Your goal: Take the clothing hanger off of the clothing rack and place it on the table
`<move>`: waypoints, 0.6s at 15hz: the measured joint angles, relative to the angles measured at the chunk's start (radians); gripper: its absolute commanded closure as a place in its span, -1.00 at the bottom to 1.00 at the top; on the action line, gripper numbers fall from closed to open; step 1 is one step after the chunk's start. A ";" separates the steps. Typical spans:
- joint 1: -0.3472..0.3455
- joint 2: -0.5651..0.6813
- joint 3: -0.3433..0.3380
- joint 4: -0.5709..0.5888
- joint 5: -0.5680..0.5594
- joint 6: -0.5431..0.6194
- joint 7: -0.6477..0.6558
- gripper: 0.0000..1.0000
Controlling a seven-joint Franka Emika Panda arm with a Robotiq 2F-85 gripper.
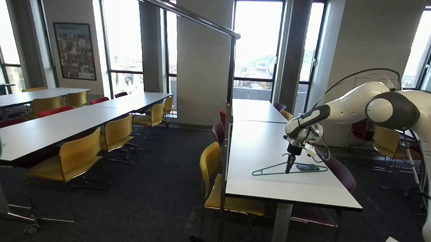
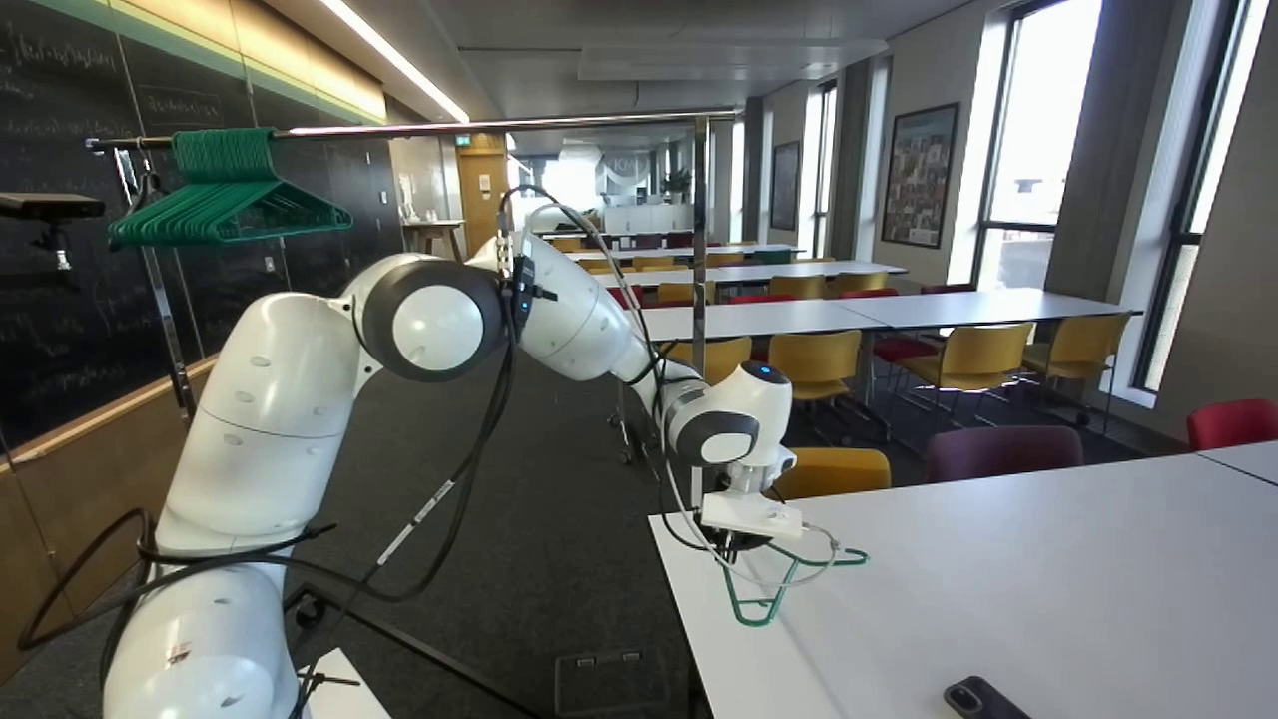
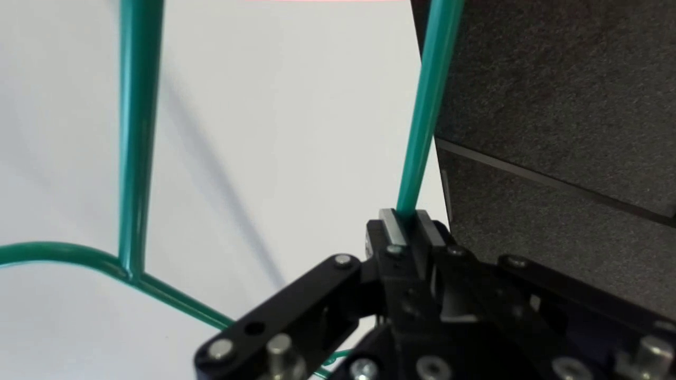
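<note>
A green hanger with a triangular outline shows over the white tabletop in both exterior views. The clothing hanger lies roughly flat, close above the near part of the table. In the wrist view its held bar runs into my gripper, which is shut on it. Its shadow falls apart from it on the tabletop, so at least part is raised. My gripper points down at the bar's middle. The clothing rack also shows in an exterior view.
Several more green hangers hang on the rack's end away from the table. A dark phone lies on the table, behind the hanger in an exterior view. The rack's upright pole stands beside the table. Yellow chairs line the table.
</note>
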 measured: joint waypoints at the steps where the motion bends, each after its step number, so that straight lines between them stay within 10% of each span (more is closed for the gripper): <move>1: 0.001 0.015 0.000 0.008 -0.019 0.001 0.001 0.96; 9: 0.001 0.129 0.006 0.100 -0.093 0.009 0.010 0.96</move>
